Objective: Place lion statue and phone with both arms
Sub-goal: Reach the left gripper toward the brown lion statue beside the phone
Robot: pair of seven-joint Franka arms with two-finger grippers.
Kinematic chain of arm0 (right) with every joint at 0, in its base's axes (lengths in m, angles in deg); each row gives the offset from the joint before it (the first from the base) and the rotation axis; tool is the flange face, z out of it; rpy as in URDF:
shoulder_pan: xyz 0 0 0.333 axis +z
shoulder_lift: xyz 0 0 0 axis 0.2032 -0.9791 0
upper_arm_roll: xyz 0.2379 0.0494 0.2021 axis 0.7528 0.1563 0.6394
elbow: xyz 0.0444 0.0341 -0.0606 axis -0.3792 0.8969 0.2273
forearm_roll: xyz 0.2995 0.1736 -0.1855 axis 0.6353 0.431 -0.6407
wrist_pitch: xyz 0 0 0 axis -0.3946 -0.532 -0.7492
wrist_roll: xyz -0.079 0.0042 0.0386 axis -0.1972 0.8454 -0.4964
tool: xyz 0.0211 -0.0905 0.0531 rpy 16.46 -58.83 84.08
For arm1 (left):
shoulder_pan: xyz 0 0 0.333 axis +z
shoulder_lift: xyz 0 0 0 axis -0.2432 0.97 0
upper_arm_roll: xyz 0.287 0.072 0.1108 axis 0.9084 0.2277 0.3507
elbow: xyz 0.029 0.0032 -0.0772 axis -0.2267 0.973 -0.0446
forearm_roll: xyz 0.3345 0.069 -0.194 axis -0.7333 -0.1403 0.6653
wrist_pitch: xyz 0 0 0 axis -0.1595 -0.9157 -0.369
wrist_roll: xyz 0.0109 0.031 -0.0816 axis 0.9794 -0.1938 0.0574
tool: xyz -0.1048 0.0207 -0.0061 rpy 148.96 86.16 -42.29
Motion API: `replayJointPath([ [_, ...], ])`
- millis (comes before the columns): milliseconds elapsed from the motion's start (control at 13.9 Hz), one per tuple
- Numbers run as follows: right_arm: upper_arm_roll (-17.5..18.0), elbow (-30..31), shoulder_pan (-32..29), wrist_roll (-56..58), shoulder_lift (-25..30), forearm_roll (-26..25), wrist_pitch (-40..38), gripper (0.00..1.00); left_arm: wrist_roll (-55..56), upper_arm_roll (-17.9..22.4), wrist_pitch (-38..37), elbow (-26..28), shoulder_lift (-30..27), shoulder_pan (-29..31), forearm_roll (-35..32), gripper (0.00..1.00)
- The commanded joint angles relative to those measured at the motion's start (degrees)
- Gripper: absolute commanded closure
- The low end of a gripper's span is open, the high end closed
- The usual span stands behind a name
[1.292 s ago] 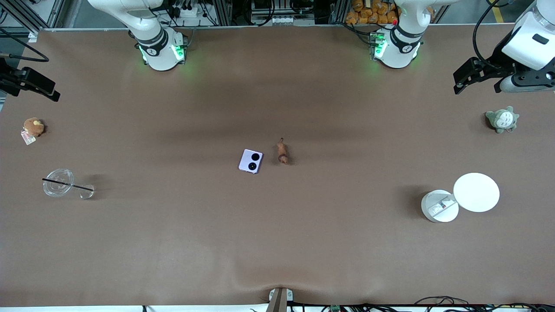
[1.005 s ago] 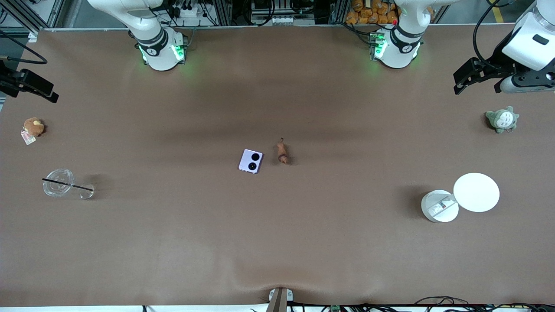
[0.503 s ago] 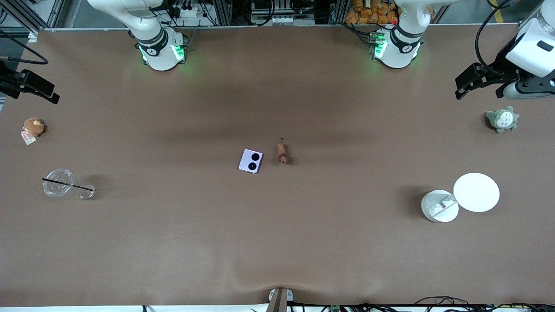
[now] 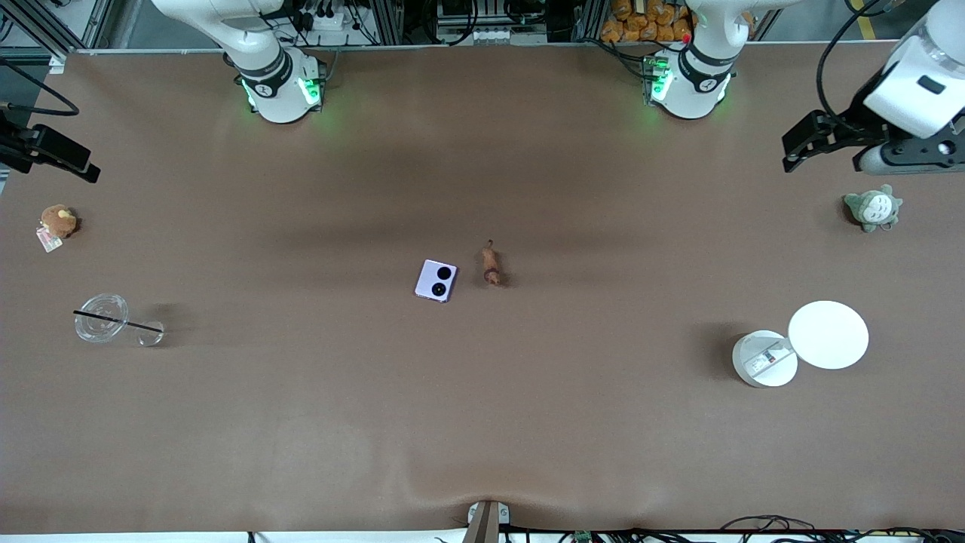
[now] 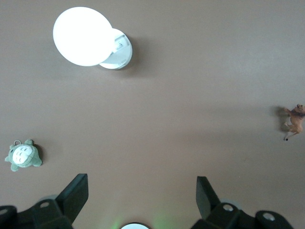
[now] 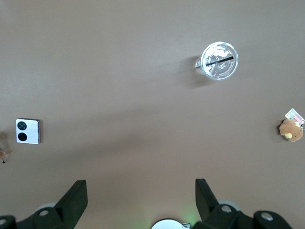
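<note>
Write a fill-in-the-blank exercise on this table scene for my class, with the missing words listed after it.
1. The lion statue lies beside the lavender ____.
2. The black straw lies across the clear ____ at the right arm's end of the table.
3. Both the left gripper and the right gripper have their fingers ____.
4. The grey-white plush creature lies ____ from the front camera than the white round lid.

Missing words: phone; cup; open; farther

Brown surface (image 4: 301, 422); lavender phone (image 4: 436, 280) with two black circles; reddish-brown lion statue (image 4: 491, 265); grey-white plush (image 4: 873, 208); brown plush (image 4: 57, 221); white discs (image 4: 828, 335); clear cup (image 4: 100, 317), black straw.
</note>
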Motion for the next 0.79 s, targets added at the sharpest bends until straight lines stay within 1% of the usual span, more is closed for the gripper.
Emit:
replayJointPath([
  [0, -0.1, 1.6, 0.2, 0.7, 1.2, 1.1, 1.2, 0.00, 1.2, -2.0, -1.1, -1.0, 2.5, -0.3, 1.0, 0.00],
  [144, -0.2, 1.7, -0.1, 0.8, 1.1, 1.2, 1.2, 0.00, 7.0, -5.2, -1.2, -1.1, 4.8, -0.3, 1.0, 0.00],
  [287, -0.2, 1.7, -0.2, 0.9, 1.2, 1.2, 0.9, 0.00, 10.5, -8.5, -0.4, -1.4, 6.6, -0.4, 0.3, 0.00],
  [359, -0.2, 1.9, -0.2, 0.9, 1.2, 1.2, 0.6, 0.00, 11.0, -9.6, 0.8, -1.5, 7.7, -0.4, 0.3, 0.00],
  [574, -0.2, 1.9, -0.2, 1.0, 1.2, 1.2, 0.7, 0.00, 12.4, -13.4, 7.3, -1.3, 12.3, -1.0, 0.3, 0.00],
  [718, -0.2, 1.9, -0.3, 1.0, 1.1, 1.2, 0.7, 0.00, 17.7, -13.7, 11.3, -1.5, 16.2, -4.3, 0.2, 0.00],
])
